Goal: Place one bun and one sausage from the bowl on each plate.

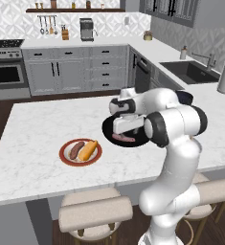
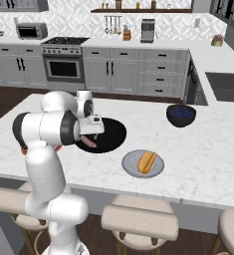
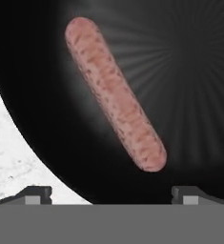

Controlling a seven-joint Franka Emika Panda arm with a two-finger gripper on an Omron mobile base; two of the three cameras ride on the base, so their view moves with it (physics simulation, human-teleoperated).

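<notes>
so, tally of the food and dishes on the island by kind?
Sausages: 2, one in the black bowl, one on the red-rimmed plate
Buns: 2, one on the red-rimmed plate, one on the grey plate
Plates: 2, red-rimmed, grey
Bowls: 2, wide black bowl, dark blue bowl
Total: 8

The bowl (image 3: 189, 95) is glossy black; the sausage (image 3: 114, 93) in it is speckled pink-brown. One plate (image 1: 64, 154) is cream with a red-brown rim — its bun (image 1: 88, 150) golden-orange. The other plate (image 2: 131, 165) is plain grey. The surface (image 1: 32, 143) is white marble, faintly grey-veined.
</notes>
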